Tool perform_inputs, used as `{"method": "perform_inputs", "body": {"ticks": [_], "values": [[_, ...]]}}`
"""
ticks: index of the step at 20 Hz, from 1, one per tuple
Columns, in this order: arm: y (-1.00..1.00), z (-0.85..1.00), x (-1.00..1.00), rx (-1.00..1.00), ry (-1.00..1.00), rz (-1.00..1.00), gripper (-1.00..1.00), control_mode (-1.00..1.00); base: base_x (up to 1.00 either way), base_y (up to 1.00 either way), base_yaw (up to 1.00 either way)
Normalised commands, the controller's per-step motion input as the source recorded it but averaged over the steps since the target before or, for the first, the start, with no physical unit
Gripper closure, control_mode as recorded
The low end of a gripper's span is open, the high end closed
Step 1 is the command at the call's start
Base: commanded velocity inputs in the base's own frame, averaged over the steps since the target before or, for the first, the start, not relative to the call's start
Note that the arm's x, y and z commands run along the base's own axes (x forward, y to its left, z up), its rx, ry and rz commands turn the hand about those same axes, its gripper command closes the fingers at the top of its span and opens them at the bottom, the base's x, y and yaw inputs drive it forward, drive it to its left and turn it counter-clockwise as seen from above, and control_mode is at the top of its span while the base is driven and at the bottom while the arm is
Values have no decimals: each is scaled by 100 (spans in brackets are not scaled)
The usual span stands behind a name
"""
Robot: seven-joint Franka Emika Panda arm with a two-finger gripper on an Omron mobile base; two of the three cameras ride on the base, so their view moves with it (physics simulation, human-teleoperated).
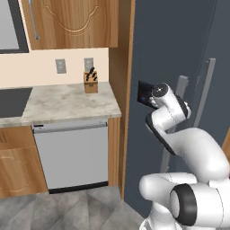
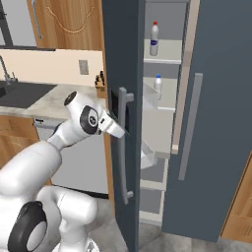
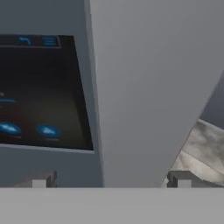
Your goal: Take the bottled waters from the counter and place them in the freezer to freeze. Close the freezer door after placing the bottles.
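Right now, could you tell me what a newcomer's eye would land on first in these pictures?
The freezer door stands ajar, with the open gripper up against its long handle. Behind the gap, two bottled waters stand on the upper shelves. A knife block stands on the counter.

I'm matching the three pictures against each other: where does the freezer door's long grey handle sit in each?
Left base view: handle right of centre, partly behind the arm.
Right base view: handle at centre, on the freezer door.
Hand view: broad grey bar up the middle.
Shared landmark: black blue-lit panel beside it.
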Motion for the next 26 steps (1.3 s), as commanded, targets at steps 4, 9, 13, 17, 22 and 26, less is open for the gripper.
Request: {"method": "perform_inputs", "body": {"ticks": [4, 9, 13, 17, 22, 26], "values": [[-39, 0, 47, 10, 6, 10, -100, -100, 0, 0, 0], [-62, 0, 33, 12, 1, 16, -100, -100, 0, 0, 0], [-51, 0, 29, 14, 0, 14, -100, -100, 0, 0, 0], [-39, 0, 14, 9, 1, 11, -100, -100, 0, 0, 0], [-37, 0, 18, 7, 3, 8, -100, -100, 0, 0, 0], [-41, 0, 21, 2, 0, 9, -100, -100, 0, 0, 0]]}}
